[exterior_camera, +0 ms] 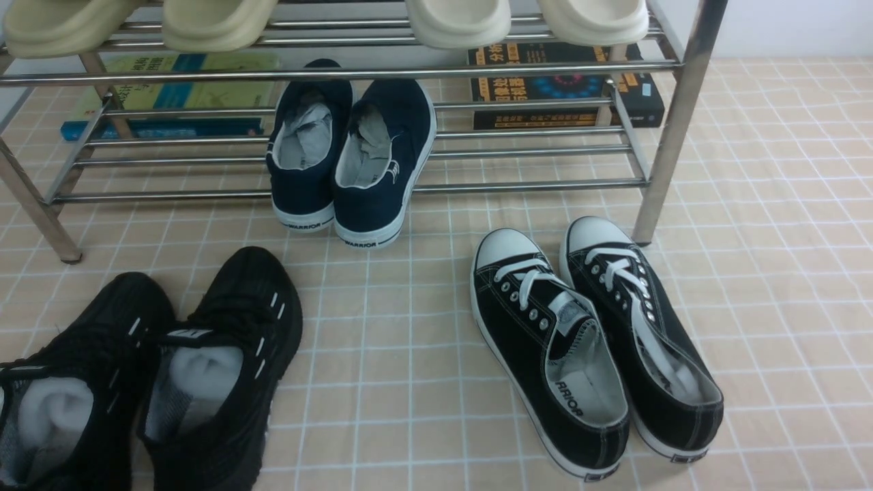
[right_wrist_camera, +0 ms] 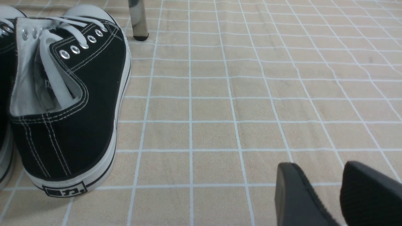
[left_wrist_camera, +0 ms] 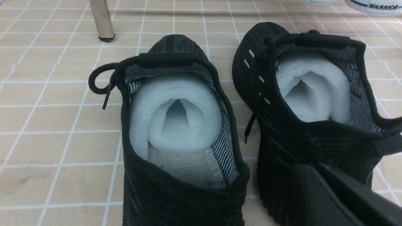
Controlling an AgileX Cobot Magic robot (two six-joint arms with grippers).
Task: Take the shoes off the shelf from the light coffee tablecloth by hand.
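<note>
Left hand (left_wrist_camera: pixel 342 194) state unclear, behind black shoes (exterior_camera: pixel 150 375) near left on tablecloth (exterior_camera: pixel 409 382); right hand (right_wrist_camera: pixel 329 194) open, empty

Right tool (right_wrist_camera: pixel 326 191) slightly parted; left tool (left_wrist_camera: pixel 342 194) apparently closed.

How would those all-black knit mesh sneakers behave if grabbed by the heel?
The all-black knit mesh sneakers probably feel light. The soft knit collar would likely flex when pinched, though the white foam stuffing should help hold their shape. Flat soles make rolling unlikely.
</note>
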